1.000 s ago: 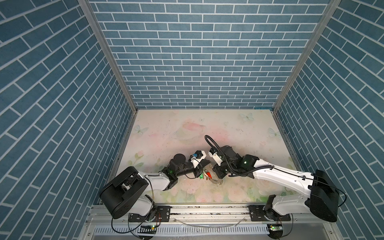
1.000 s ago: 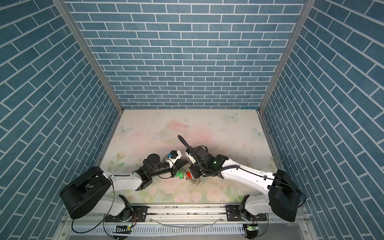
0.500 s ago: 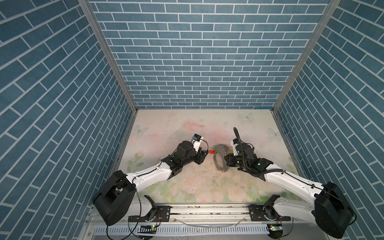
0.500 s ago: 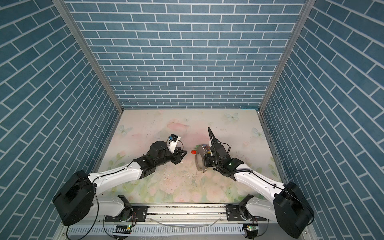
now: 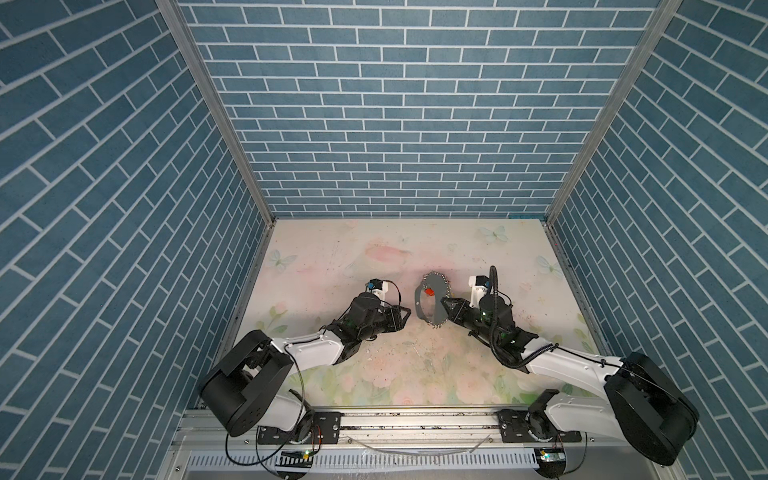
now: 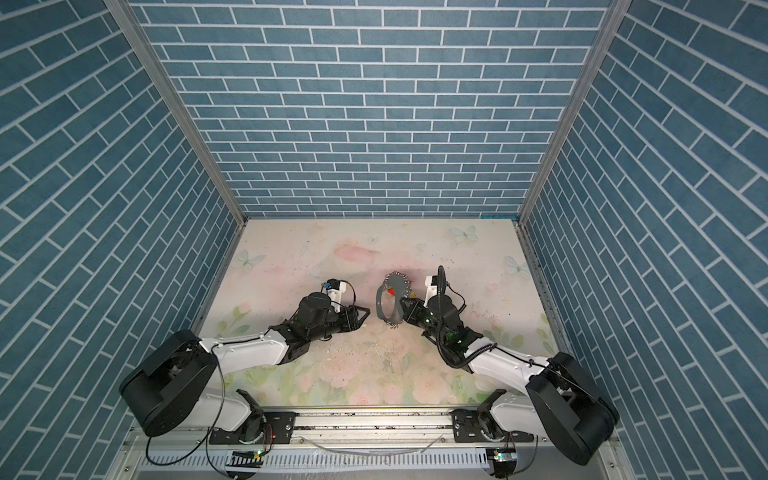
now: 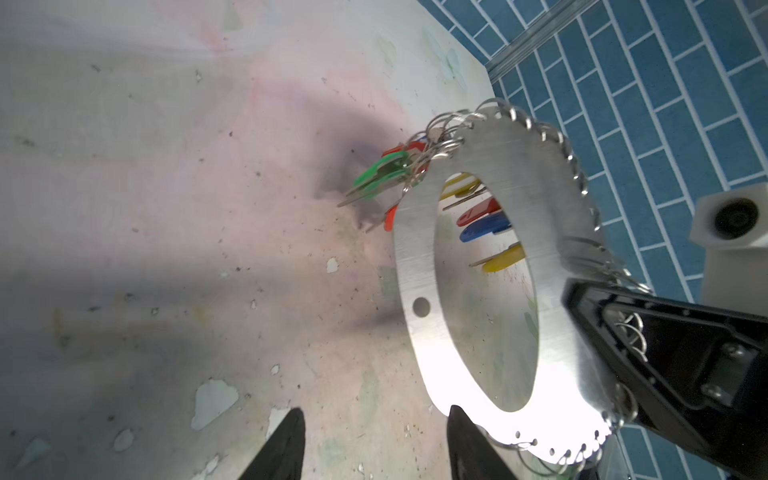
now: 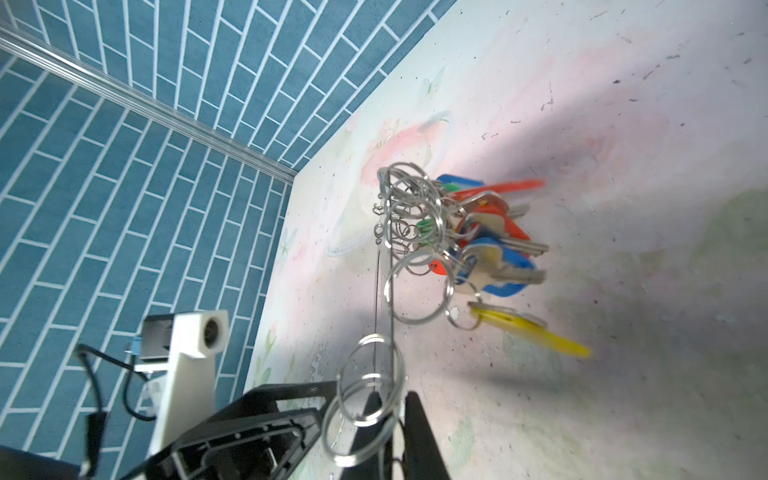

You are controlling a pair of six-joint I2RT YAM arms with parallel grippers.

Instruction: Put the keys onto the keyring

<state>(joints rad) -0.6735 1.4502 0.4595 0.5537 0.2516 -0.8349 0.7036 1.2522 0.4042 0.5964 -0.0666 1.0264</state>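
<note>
While my right gripper (image 5: 446, 302) pinches the keyring (image 5: 434, 284), whose long axis runs 12-to-6, my spread left gripper (image 5: 405, 319) sits at its 9 o'clock.

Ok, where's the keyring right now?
In both top views the keyring is held up face-on just right of the middle of the table, clamped by the right gripper, with the open left gripper close on its left.
</note>
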